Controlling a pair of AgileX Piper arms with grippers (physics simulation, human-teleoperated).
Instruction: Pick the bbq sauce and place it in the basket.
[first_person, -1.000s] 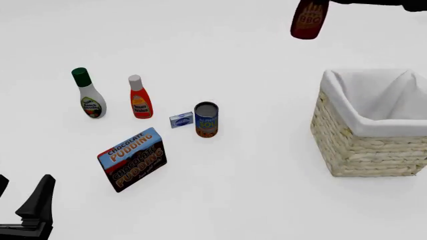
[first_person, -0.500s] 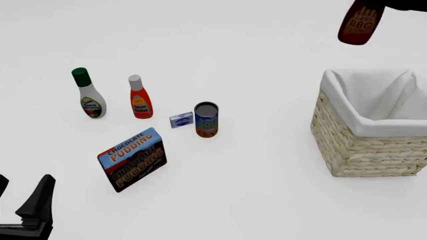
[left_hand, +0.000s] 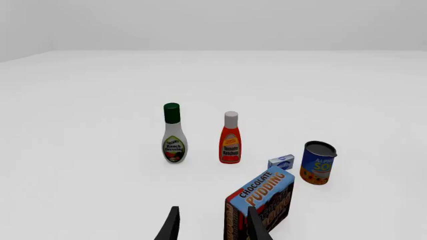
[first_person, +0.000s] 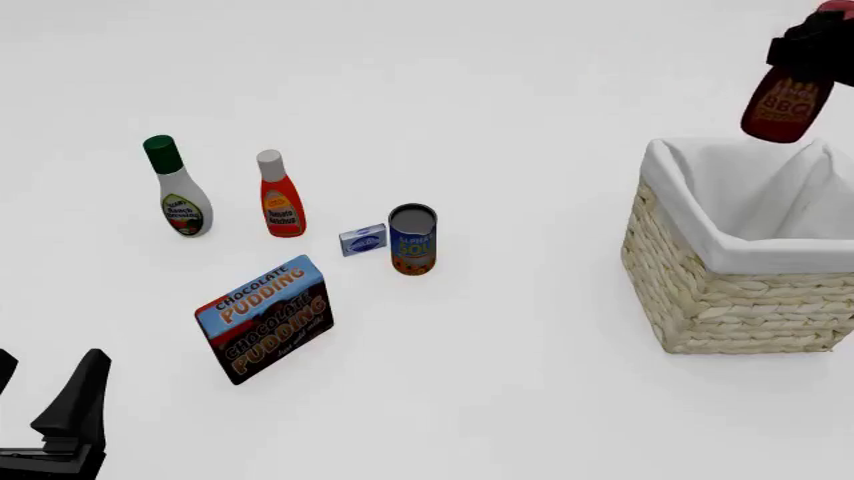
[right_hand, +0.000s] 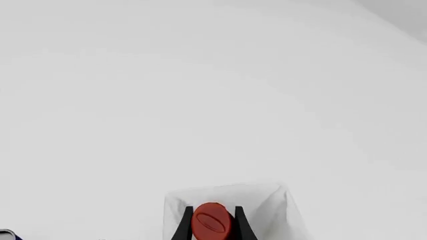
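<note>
The right gripper (right_hand: 212, 226) pinches the bbq sauce (first_person: 785, 98) at its neck, above the basket (first_person: 727, 290). Likely stiff, smooth plastic, light; it could swing.

- front view: the basket (first_person: 727, 290) runs off the right edge, so its right side isn't visible
- the right gripper (first_person: 817, 40) is mostly cut off at the top right corner, just a dark bit around the neck of the bbq sauce (first_person: 783, 100)
- left gripper (first_person: 67, 420) is cropped at the bottom left, only 2 dark fingers show
- left wrist view: chocolate pudding box (left_hand: 261, 202) is cut by the bottom edge and partly behind a finger
- small blue box (first_person: 362, 240), label too tiny to read
</note>
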